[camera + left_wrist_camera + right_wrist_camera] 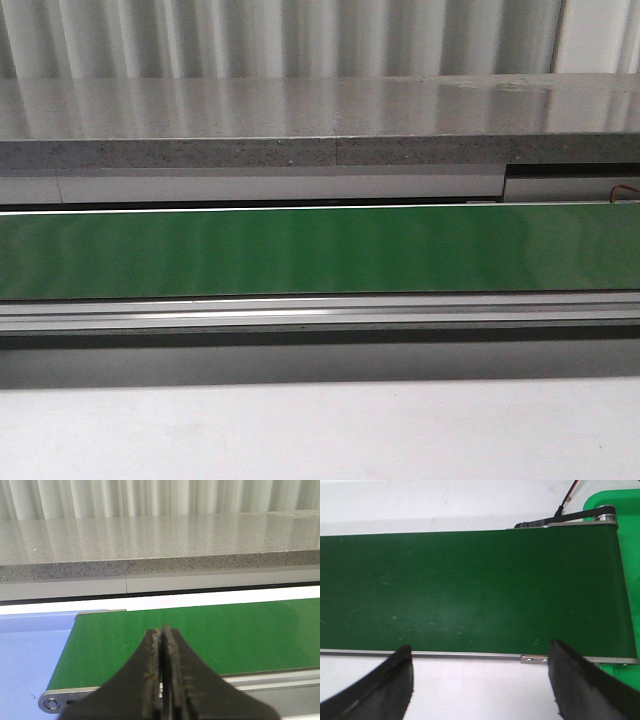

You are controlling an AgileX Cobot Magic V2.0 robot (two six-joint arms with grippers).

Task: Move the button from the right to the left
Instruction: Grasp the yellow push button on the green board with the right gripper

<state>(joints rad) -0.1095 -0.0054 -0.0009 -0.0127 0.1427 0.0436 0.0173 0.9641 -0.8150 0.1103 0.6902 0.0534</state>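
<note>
The green belt [320,250] ran across the whole width of the front view, and it was the landmark for everything else. Its surface was bare in all three views; the button could not be seen in any of them, so where it lay could not be told.

Behind the belt stood a long grey speckled counter [300,120], with a pale ribbed curtain [280,35] hanging behind that. On the robot's side of the belt ran a silver rail [320,312], and nearer still lay the white table [320,435].

In the left wrist view the belt's left end showed, with a silver roller bracket [52,701] at its corner and a light blue surface [30,650] beyond that end. In the right wrist view the belt's right end showed, edged by a bright green tray [627,540] just past it; a thin red and black cable [566,500] ran off by the belt's far corner.

The left gripper [163,680] hung over the near edge of the belt close to its left end, its dark fingers [147,680] pressed flat together with nothing between them. The right gripper [480,690] hovered over the near edge of the belt towards its right end, its fingers [385,685] spread wide and empty, one on either side of the view.
</note>
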